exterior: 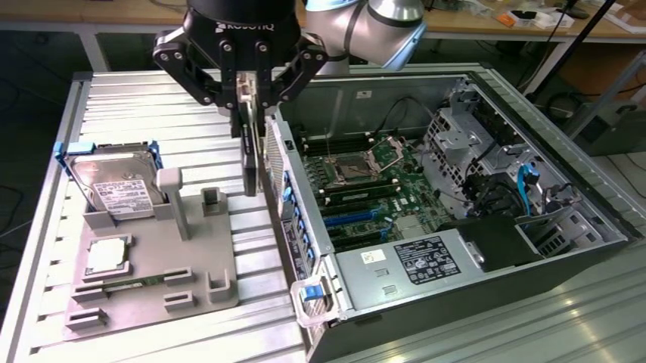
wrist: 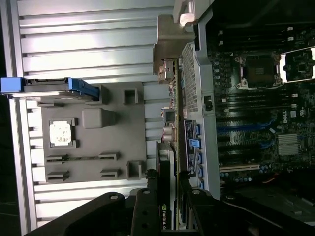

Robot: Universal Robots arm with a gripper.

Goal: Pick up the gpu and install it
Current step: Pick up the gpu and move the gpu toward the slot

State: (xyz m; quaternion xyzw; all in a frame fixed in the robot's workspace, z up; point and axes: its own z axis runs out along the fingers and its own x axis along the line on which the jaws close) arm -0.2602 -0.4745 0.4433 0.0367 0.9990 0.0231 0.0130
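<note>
The gpu (exterior: pixel 250 162) hangs on edge from my gripper (exterior: pixel 250 94), a thin dark board with a pale metal bracket along one side. The gripper is shut on its upper end. The card is lifted above the gap between the grey fixture (exterior: pixel 202 261) and the rear wall of the open computer case (exterior: pixel 302 249). In the wrist view the gpu (wrist: pixel 165 172) is seen edge-on between the black fingers (wrist: pixel 143 211), in the grip of my gripper (wrist: pixel 167 209) and next to the case's rear panel (wrist: pixel 189 142). The motherboard (exterior: pixel 374 189) with its blue slots (exterior: pixel 349 219) lies exposed inside the case.
On the grey fixture are a silver hard drive (exterior: pixel 116 185) in a blue-handled caddy, a processor chip (exterior: pixel 108 255) and a narrow green memory stick (exterior: pixel 126 286). Everything rests on a slatted aluminium table (exterior: pixel 131 98). Drive cages and cables (exterior: pixel 485 174) fill the case's far side.
</note>
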